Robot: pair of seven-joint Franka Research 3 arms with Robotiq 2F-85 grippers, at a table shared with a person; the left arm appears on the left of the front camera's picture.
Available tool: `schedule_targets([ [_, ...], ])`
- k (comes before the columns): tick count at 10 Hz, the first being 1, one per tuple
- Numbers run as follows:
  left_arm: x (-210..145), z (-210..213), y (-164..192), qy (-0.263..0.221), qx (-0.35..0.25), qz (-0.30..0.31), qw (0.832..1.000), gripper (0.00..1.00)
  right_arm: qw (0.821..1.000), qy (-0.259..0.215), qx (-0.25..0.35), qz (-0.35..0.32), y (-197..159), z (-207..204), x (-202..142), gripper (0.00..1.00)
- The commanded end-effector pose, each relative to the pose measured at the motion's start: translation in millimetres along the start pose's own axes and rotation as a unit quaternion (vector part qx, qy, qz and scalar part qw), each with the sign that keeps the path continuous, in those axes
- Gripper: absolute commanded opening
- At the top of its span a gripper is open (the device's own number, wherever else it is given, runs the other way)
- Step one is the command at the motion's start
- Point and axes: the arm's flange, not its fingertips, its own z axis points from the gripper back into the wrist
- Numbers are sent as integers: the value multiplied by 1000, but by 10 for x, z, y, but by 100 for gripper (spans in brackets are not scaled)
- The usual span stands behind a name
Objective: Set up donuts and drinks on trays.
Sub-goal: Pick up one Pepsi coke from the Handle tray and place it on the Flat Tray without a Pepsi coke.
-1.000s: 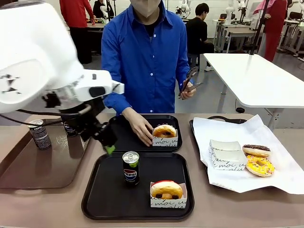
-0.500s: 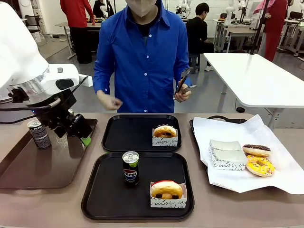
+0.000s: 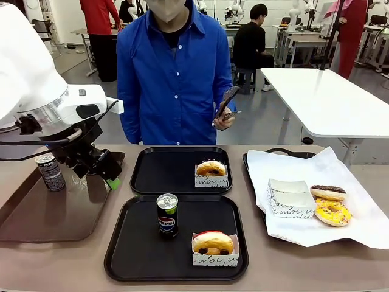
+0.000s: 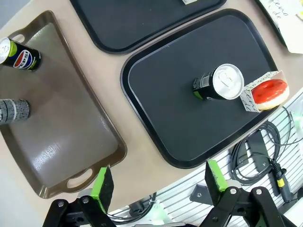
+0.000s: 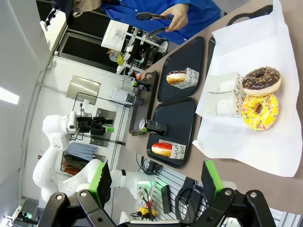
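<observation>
Front view: 2 black trays are seen at the middle of the surface (image 3: 261,281), one behind the other. The near black tray (image 3: 130,249) is loaded with an upright Pepsi can (image 3: 167,214) towards its far edge. At its near right corner a red-glazed donut (image 3: 213,242) is seated in a white paper box. The far black tray (image 3: 161,173) carries 1 boxed donut (image 3: 211,168) at its right end.

To the left a glossy brown tray (image 3: 42,219) is laid, with a grey-patterned can (image 3: 50,172) stood at its far left. In the left wrist view a second Pepsi can (image 4: 20,54) is shown on the same brown tray, near the grey-patterned one.

To the right, a paper-lined tray (image 3: 285,234) is set. On its paper a white box (image 3: 289,198) is placed, its inside not clearly seen. Just right of the box a chocolate donut (image 3: 328,193) and a yellow donut (image 3: 332,212) are laid unboxed, touching each other.

The left claw (image 3: 111,180) is held above the brown tray's far right corner. In the left wrist view its green-padded fingers are spread wide and nothing is gripped between them. The right claw (image 5: 156,176) is likewise spread and empty in the right wrist view, with the paper-lined tray seen beyond it.

Tongs (image 3: 227,100) are gripped in the person's hand (image 3: 223,121) beyond the far edge of the surface.
</observation>
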Motion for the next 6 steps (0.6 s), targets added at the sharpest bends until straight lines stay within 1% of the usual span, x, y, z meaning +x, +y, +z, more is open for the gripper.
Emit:
schedule_targets([
  [1, 8, -15, -13, 0, -5, -3, 1000, 100, 1000, -9, 13, 7, 0, -4, 20, 100],
  [4, 0, 0, 0, 0, 0, 0, 1000, 100, 1000, -9, 13, 7, 0, -4, 20, 100],
  [5, 151, 135, 154, -34, 30, 25, 999, 100, 1000, -9, 13, 7, 0, -4, 20, 100],
  [6, 232, 237, 411, -54, 55, 65, 995, 100, 1000, -9, 13, 7, 0, -4, 20, 100],
])
